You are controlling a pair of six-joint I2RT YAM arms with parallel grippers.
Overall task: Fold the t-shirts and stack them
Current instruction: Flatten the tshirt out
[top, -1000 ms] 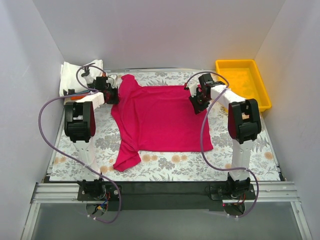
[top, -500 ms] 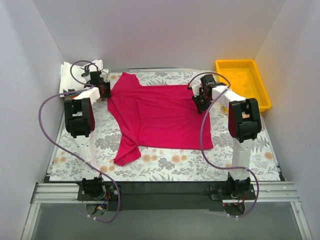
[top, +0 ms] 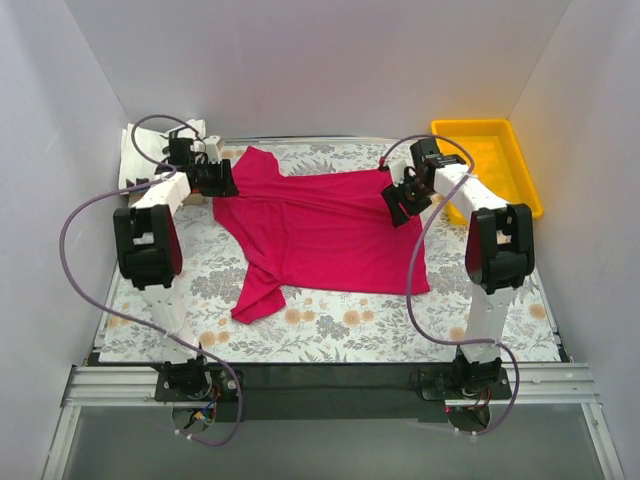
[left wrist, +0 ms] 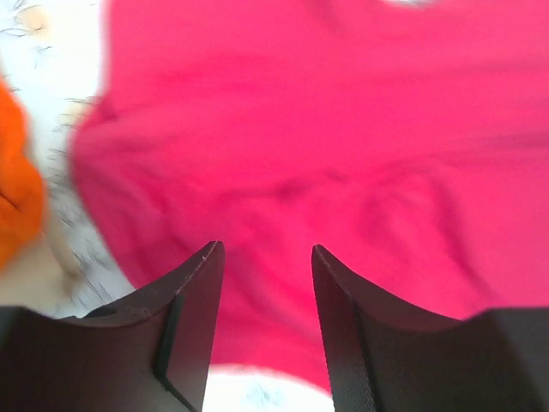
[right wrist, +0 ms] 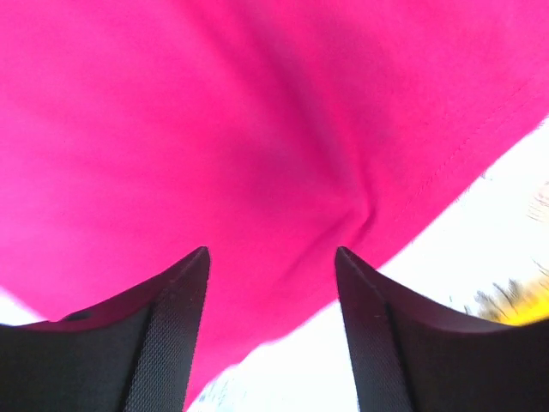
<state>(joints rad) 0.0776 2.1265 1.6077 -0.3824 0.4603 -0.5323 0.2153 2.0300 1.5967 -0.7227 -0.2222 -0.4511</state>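
The magenta-red t-shirt (top: 320, 235) lies spread on the floral table, with a crease running across its far part. My left gripper (top: 222, 180) is over the shirt's far left edge. In the left wrist view it (left wrist: 262, 247) is open, with the red cloth (left wrist: 326, 146) just beyond the fingertips. My right gripper (top: 397, 205) is over the shirt's far right edge. In the right wrist view it (right wrist: 272, 251) is open, with the cloth's hem (right wrist: 283, 129) beyond the tips. A folded white shirt (top: 148, 150) sits at the back left. A folded orange shirt (left wrist: 17, 197) is beside it. The light blue shirt is hidden.
A yellow plastic tray (top: 470, 124) stands at the back right corner. White walls close in the table on three sides. Purple cables loop from both arms. The shirt's near sleeve (top: 255, 300) trails toward the front left.
The shirt has slid toward the back of the table and its near sleeve has drawn in. The left arm has risen and turned a little; the right arm has shifted slightly.
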